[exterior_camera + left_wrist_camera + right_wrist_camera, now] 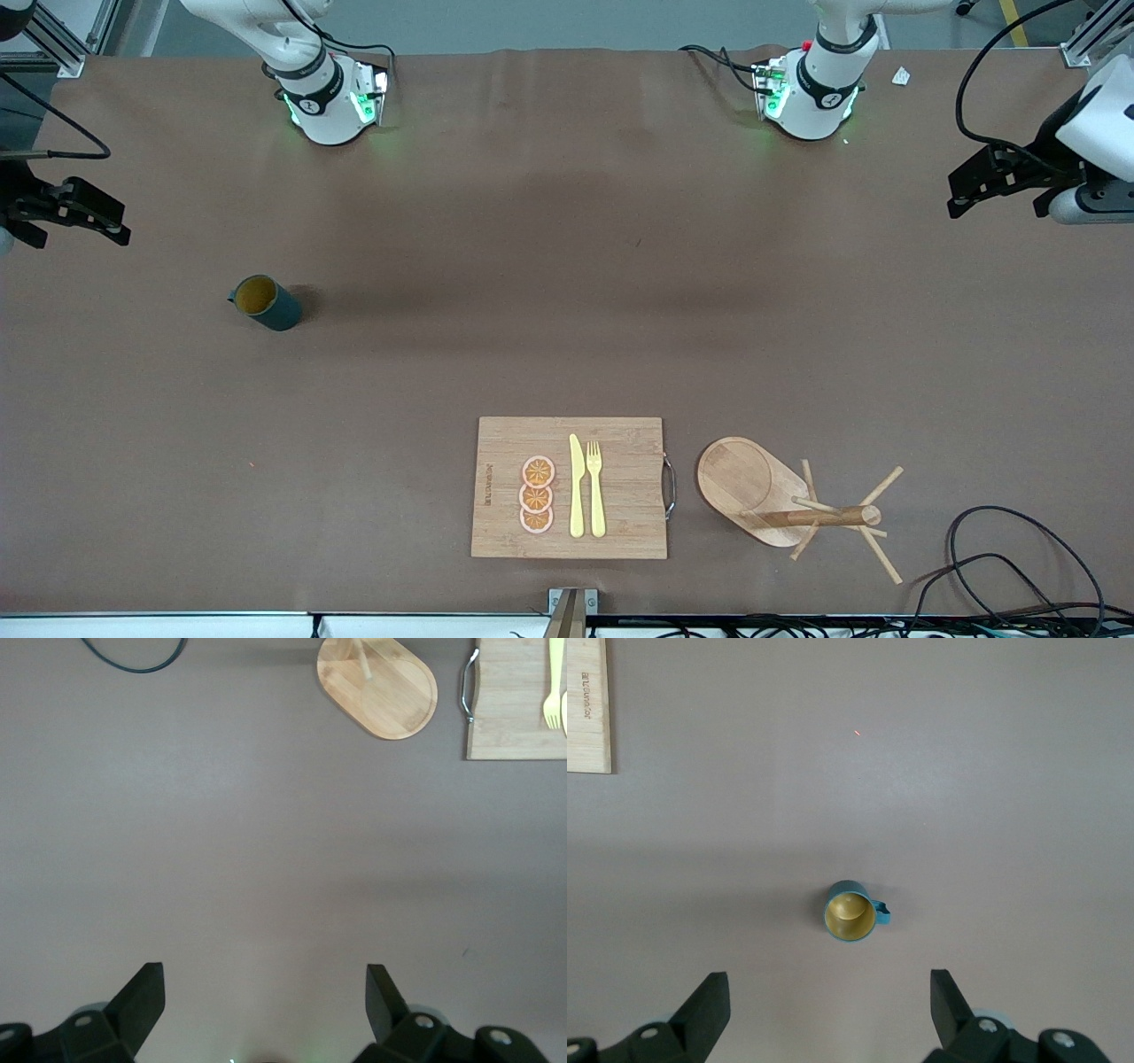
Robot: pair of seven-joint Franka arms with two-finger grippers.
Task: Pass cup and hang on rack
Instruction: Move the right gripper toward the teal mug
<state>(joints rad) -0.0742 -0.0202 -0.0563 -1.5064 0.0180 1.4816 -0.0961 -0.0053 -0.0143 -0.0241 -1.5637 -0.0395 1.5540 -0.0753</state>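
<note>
Teal, with a yellow inside, the cup point(266, 303) stands upright on the brown table point(567, 266) toward the right arm's end. The wooden rack point(780, 496) stands beside the bamboo cutting board point(570, 487), near the front camera. Both the left gripper point(997, 184) and right gripper point(75, 213) hover over bare table, fingers spread, holding nothing.

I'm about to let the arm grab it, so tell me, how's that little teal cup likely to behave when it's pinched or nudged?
The cup stands upright, mouth up, so it probably stays put under a gentle nudge. It looks small and empty, so likely light and apt to slide or tip if one finger hits first. Its round wall would probably let it roll if knocked over; the small handle might stop that.
</note>
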